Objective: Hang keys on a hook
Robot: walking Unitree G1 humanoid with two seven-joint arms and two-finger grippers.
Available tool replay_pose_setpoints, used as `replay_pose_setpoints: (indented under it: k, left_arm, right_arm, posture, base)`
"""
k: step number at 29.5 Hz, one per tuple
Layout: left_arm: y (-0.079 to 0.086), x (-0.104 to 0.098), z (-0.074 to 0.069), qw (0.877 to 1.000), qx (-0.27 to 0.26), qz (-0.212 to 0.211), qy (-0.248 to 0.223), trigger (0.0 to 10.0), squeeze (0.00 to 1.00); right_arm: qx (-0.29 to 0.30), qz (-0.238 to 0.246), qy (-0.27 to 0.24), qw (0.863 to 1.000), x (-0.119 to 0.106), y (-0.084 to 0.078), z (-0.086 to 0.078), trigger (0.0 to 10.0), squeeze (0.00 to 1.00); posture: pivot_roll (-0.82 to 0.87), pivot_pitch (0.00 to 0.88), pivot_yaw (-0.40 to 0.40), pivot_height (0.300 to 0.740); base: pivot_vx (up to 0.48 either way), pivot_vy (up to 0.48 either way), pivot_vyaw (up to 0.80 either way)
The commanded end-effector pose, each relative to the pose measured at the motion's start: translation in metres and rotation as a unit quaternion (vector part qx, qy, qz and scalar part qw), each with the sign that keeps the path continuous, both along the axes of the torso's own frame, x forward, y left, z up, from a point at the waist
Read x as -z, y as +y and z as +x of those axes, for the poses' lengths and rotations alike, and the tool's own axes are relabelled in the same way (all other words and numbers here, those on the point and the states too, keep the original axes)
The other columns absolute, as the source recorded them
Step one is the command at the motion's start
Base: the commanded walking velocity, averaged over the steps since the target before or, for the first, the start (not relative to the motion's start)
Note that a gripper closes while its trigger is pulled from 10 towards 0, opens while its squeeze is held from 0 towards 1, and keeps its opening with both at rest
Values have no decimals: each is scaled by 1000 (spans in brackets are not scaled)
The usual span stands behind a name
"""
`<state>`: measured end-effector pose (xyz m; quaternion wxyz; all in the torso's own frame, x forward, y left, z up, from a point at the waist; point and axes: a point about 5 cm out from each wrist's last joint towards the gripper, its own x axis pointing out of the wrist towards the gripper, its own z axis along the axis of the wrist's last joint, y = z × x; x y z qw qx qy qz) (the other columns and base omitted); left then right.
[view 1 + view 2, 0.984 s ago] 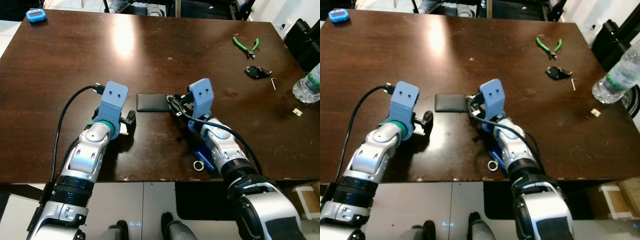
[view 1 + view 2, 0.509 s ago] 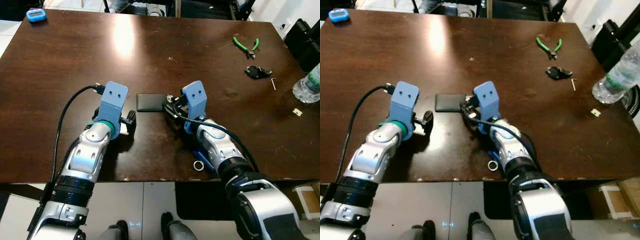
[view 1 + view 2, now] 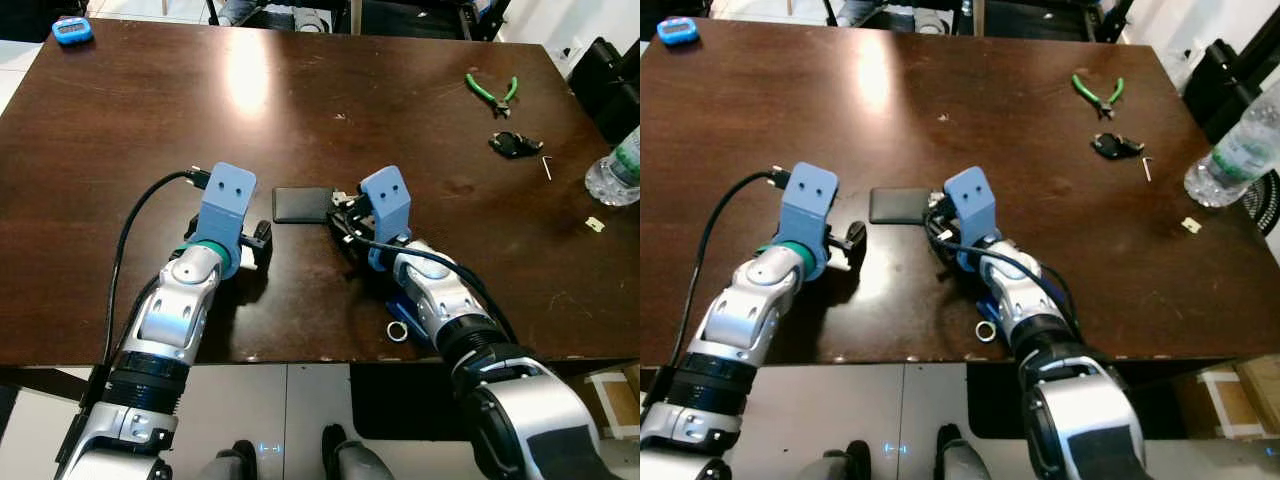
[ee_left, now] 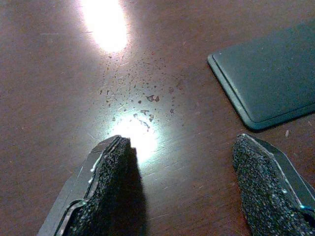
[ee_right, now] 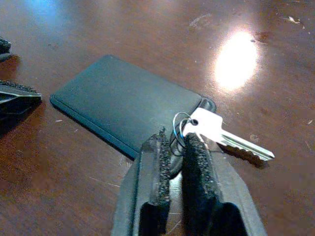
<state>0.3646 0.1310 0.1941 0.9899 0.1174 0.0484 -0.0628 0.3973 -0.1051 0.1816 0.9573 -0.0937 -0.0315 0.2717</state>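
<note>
R end effector has its fingers around key ring; no text legible.

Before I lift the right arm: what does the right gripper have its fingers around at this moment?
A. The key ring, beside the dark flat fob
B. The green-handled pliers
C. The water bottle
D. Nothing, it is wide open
A. In the right wrist view the right gripper is nearly shut around the key ring, with the silver key and the dark flat fob lying on the table.
</note>
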Motion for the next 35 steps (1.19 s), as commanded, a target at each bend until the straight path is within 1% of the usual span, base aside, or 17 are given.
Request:
replay_pose_setpoints:
  k: [1,2,12,17,20,22,23,24,26,27,29,32,33,35]
  left_arm:
    - [-2,7,-2,1000,2,-3,14,10000,0]
    - [-2,7,-2,1000,2,-3,14,10000,0]
    - [-2,7,-1,1000,2,-3,15,10000,0]
    - [-2,7,-1,1000,1,-2,15,10000,0]
    - [-2,8,-1,1000,1,-2,16,10000,0]
    - [0,8,-1,1000,0,-3,15,10000,0]
    - [1,7,-1,1000,-2,-4,11,10000,0]
    - [1,6,-1,1000,-3,-5,8,10000,0]
    - [1,6,-1,1000,-4,-5,7,10000,0]
    - [2,3,-3,1000,-3,-15,2,10000,0]
    - [3,-6,-7,999,1,-41,-15,10000,0]
    - [3,-11,-10,998,5,-51,-25,10000,0]
    - [3,-17,-12,998,10,-52,-37,10000,0]
    - [2,-23,-16,997,14,-53,-50,10000,0]
  right_arm:
    - [3,-8,6,1000,4,-1,0,314,0]
    - [4,-8,6,1000,4,-1,0,0,0]
    - [11,-6,4,1000,3,-3,1,0,0]
    - [18,3,0,1000,0,-4,1,0,0]
    - [19,33,-19,999,-10,-5,3,0,0]
    - [6,97,-56,994,-33,-2,3,0,0]
    - [0,127,-71,989,-44,-3,3,3451,0]
    - [-4,152,-82,985,-52,-3,2,3451,0]
    - [-4,154,-83,985,-53,-3,2,3451,0]
    - [-2,162,-96,982,-59,-5,1,10000,0]
    - [5,179,-119,977,-70,-11,-4,10000,0]
    - [9,184,-130,974,-74,-14,-6,10000,0]
    - [15,183,-136,974,-75,-18,-8,10000,0]
    - [20,183,-142,973,-76,-22,-11,10000,0]
  posture:
    - [-108,274,14,740]
    - [-108,274,14,740]
    - [-108,274,14,740]
    - [-108,274,14,740]
    - [-105,268,14,740]
    - [-106,253,13,740]
    - [-107,248,14,740]
    - [-107,248,14,740]
    - [-107,248,14,740]
    - [-122,225,18,740]
    - [-127,217,18,740]
    - [-127,217,18,740]
    - [-138,192,23,740]
    - [-138,192,23,740]
  base:
    - [0,0,0]
    - [0,0,0]
    - [0,0,0]
    - [0,0,0]
    - [0,0,0]
    - [0,0,0]
    - [0,0,0]
    - [0,0,0]
    - [0,0,0]
    - [0,0,0]
    - [0,0,0]
    - [0,0,0]
    - [0,0,0]
    - [0,0,0]
